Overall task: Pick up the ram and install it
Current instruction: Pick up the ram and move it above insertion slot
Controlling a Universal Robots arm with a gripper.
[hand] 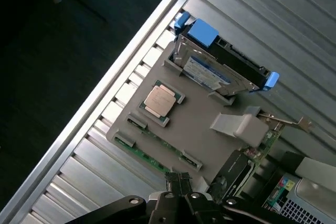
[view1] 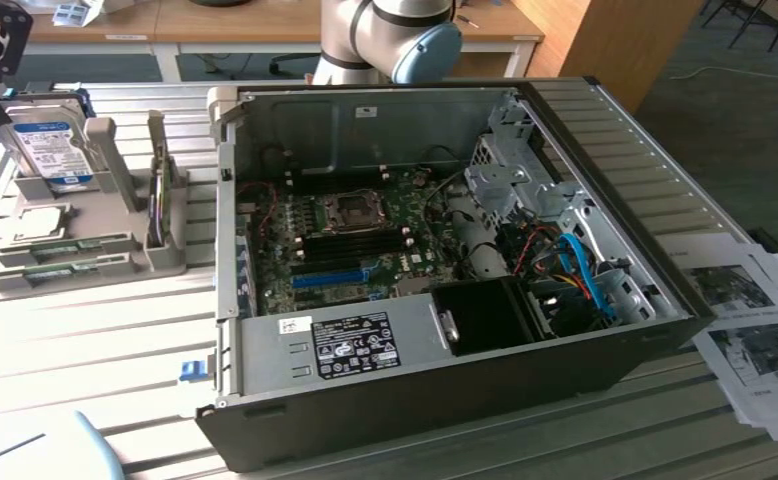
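Exterior view: you see the ram (view1: 64, 248) standing on edge in the grey holder (view1: 112, 160) at the exterior view's left, beside the open computer case (view1: 429, 405). Wrist view: your gripper (hand: 179, 182) hovers over that holder, jaws closed together, gripping nothing.

"What sits on the grey table (view1: 82, 340) with the long slats?"

"A big open computer case (view1: 496, 395) in the middle. A grey holder (view1: 165, 258) stands toward the exterior view's left. Papers (view1: 756, 320) lie at the right."
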